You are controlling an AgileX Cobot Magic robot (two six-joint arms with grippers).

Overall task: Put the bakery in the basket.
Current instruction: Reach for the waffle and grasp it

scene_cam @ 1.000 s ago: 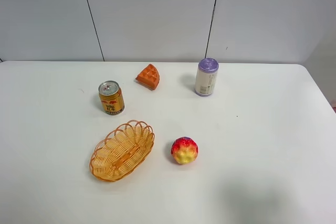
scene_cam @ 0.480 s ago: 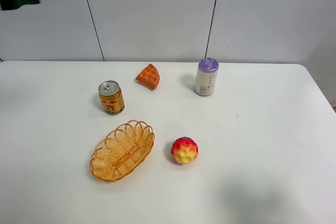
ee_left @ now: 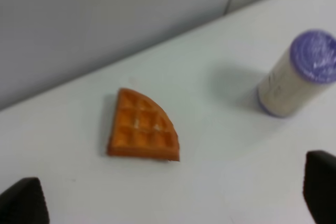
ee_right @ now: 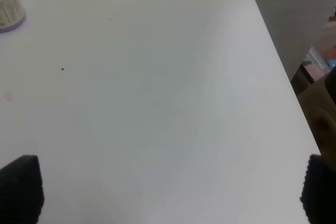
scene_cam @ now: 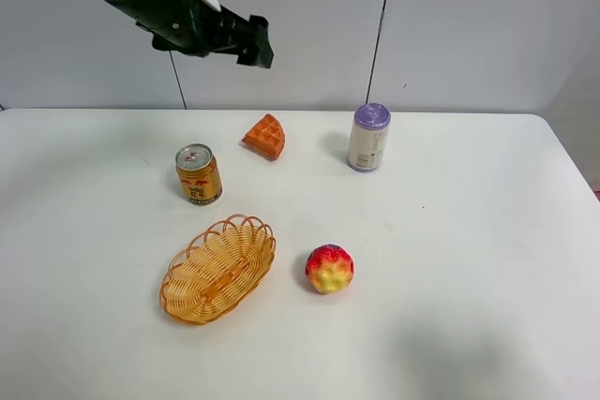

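**Left gripper.** My left gripper [scene_cam: 255, 42] hangs in the upper left of the high view, in front of the wall panels and above the table [scene_cam: 469, 231]. It touches nothing. In the left wrist view my two fingertips [ee_left: 21, 203] sit at opposite edges of the picture. The jaws are spread wide, with only table surface between them.

**Right gripper.** My right gripper [ee_right: 169, 190] is outside the high view. Its wrist view shows both fingertips far apart over bare table near the table's edge. The jaws are spread and grasp nothing.

**Waffle.** The waffle [scene_cam: 265, 136] lies flat, grid face up, at upper centre of the high view, near the table's back edge. It is well apart from both grippers and from the basket.

**Basket.** The basket [scene_cam: 216, 274] sits at lower left of centre.

**Other items.**
- A can [scene_cam: 199, 175] stands upright between the waffle and the basket, slightly left of both.
- A purple-lidded canister [scene_cam: 369, 138] stands upright to the right of the waffle.
- A fruit [scene_cam: 329, 269] rests near the basket's right side, not touching it.
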